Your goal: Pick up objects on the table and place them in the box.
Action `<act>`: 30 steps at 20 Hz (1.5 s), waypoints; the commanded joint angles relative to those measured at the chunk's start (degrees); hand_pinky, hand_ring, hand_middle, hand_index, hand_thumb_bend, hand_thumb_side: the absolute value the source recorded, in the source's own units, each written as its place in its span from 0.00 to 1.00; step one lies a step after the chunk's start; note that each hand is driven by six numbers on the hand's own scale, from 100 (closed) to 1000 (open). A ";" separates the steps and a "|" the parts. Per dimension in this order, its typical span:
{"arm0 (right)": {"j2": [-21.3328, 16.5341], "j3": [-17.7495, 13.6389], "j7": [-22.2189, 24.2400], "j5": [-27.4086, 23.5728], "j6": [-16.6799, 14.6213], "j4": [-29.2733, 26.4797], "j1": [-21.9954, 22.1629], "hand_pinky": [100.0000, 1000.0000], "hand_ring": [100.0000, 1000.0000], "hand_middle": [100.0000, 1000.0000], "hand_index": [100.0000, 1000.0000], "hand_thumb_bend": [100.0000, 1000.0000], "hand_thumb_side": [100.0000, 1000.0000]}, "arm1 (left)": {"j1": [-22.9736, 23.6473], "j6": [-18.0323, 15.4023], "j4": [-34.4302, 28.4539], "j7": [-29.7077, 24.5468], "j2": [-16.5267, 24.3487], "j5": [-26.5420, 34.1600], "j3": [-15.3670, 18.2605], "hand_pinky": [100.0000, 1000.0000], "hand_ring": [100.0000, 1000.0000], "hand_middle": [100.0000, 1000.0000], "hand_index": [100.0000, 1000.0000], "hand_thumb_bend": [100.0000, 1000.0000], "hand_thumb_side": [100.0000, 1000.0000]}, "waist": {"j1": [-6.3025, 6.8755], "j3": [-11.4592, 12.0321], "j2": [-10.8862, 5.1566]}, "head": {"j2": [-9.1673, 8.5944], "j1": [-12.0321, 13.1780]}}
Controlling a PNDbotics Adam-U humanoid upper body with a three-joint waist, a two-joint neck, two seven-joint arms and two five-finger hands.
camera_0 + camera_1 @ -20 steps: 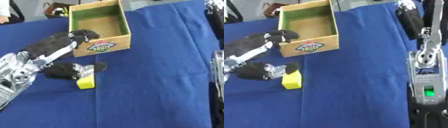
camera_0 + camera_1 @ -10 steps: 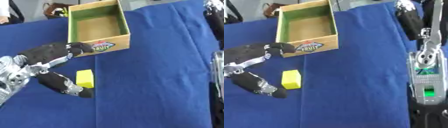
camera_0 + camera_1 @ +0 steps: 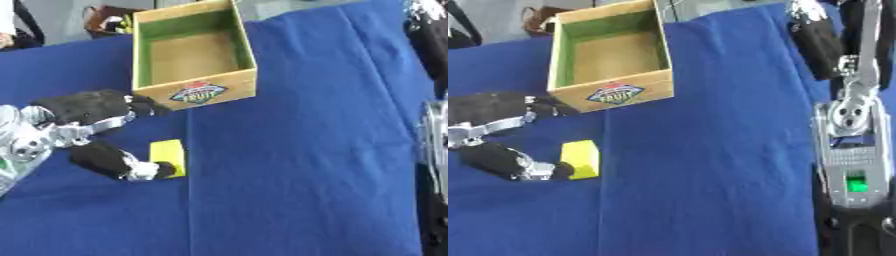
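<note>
Only one yellow block [image 3: 168, 157] and one box [image 3: 194, 52] lie on the blue tabletop [image 3: 306, 150]. The left hand [image 3: 101, 127] is spread, its thumb tip near the block and its fingers reaching toward the box just beyond, which holds nothing. The right hand [image 3: 815, 37] is cut off at the upper right, so I cannot tell its fingers' state.

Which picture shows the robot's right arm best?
The right eye view: the right arm runs down its whole right side, silver joints and a green light showing. The left eye view catches only a thin strip of it at the right edge. Its hand can be partly made out in the right eye view.
</note>
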 commanded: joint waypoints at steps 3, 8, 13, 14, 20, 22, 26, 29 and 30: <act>-1.09 -0.24 -0.04 -0.72 0.30 -1.18 -0.48 0.73 0.70 0.56 0.69 0.00 0.48 | -1.71 0.92 1.16 -4.99 -0.11 -0.64 1.47 0.66 0.82 0.85 1.00 0.64 0.83 | -0.24 -0.15 -0.79 | -0.09 0.04; -1.10 -0.33 -0.05 -0.90 0.35 -1.18 -0.52 0.73 0.70 0.56 0.69 0.00 0.48 | -2.09 1.03 1.85 -9.80 -0.63 -0.88 1.78 0.66 0.81 0.86 1.00 0.65 0.82 | -0.29 -0.28 -0.64 | -0.24 0.13; -1.13 -0.38 0.09 -1.23 0.52 -1.18 -0.53 0.73 0.70 0.56 0.68 0.00 0.48 | -2.20 1.21 3.37 -11.25 -1.22 -1.00 1.42 0.65 0.81 0.86 1.00 0.66 0.82 | -0.31 -0.53 -0.43 | -0.53 0.34; -1.12 -0.39 0.13 -1.31 0.53 -1.18 -0.53 0.73 0.70 0.56 0.68 0.00 0.48 | -2.27 1.24 3.76 -11.27 -1.48 -1.23 1.44 0.64 0.81 0.85 1.00 0.66 0.82 | -0.32 -0.57 -0.39 | -0.61 0.34; -1.17 -0.44 0.29 -1.73 0.62 -1.18 -0.51 0.73 0.70 0.55 0.67 0.00 0.47 | -2.82 0.89 6.01 -11.29 -3.03 -4.12 1.44 0.63 0.80 0.85 1.00 0.66 0.82 | -0.38 -0.68 -0.19 | -0.79 0.46; -1.17 -0.45 0.35 -1.91 0.64 -1.18 -0.49 0.73 0.70 0.55 0.67 0.00 0.47 | -3.20 0.84 6.51 -11.29 -3.71 -5.29 1.51 0.62 0.79 0.84 1.00 0.65 0.82 | -0.41 -0.69 -0.10 | -0.80 0.51; -1.19 -0.47 0.46 -2.16 0.67 -1.18 -0.52 0.73 0.70 0.55 0.67 0.00 0.47 | -3.46 0.34 7.28 -11.29 -4.79 -7.93 1.47 0.62 0.79 0.84 1.00 0.64 0.81 | -0.48 -0.72 0.02 | -0.91 0.55; -1.17 -0.46 0.49 -2.24 0.65 -1.18 -0.58 0.73 0.70 0.55 0.67 0.00 0.47 | -3.34 -0.08 7.85 -11.29 -4.98 -8.57 1.26 0.63 0.80 0.84 1.00 0.64 0.79 | -0.50 -0.78 0.10 | -0.98 0.61; -1.14 -0.44 0.54 -2.30 0.63 -1.18 -0.64 0.73 0.70 0.55 0.67 0.00 0.47 | -3.28 -0.26 8.53 -11.29 -5.14 -8.93 0.85 0.63 0.80 0.84 1.00 0.64 0.79 | -0.52 -0.84 0.16 | -1.02 0.66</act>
